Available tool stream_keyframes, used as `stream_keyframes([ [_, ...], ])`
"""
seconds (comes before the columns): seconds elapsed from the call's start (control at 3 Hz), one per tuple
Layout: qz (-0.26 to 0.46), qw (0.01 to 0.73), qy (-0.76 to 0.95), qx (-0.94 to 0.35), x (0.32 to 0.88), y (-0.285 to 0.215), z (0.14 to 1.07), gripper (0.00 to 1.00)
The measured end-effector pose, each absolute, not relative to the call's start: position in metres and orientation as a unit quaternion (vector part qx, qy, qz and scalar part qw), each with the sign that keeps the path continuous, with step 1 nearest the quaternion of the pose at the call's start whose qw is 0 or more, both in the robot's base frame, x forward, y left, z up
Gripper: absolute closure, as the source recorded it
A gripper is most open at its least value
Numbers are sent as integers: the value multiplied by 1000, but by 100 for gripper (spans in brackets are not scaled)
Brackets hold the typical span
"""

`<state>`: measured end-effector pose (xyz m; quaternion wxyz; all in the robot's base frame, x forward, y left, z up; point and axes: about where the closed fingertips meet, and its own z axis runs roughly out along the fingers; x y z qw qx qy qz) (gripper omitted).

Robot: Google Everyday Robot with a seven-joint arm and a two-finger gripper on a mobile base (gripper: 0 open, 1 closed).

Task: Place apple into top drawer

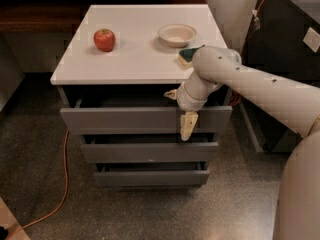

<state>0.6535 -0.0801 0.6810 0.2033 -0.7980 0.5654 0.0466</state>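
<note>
Gripper (188, 126) hanging over top drawer (125, 120) front lip, open. Apple (104, 39) sitting on desk (140, 59) above drawer's left end. Best pulling straight out, level, avoiding racking.

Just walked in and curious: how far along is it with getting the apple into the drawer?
Early on. The top drawer is already pulled out a little. The gripper hangs at its front, without the apple, which sits on the counter. Picking it up and placing it inside remain.
</note>
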Motion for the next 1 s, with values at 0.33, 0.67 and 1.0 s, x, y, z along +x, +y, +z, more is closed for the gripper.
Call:
stream_keyframes([
  [0.33, 45, 201, 565, -799, 651, -75, 661, 0],
  [0.67, 43, 202, 569, -796, 655, -74, 653, 0],
  [1.0, 42, 199, 572, -794, 663, -69, 648, 16],
])
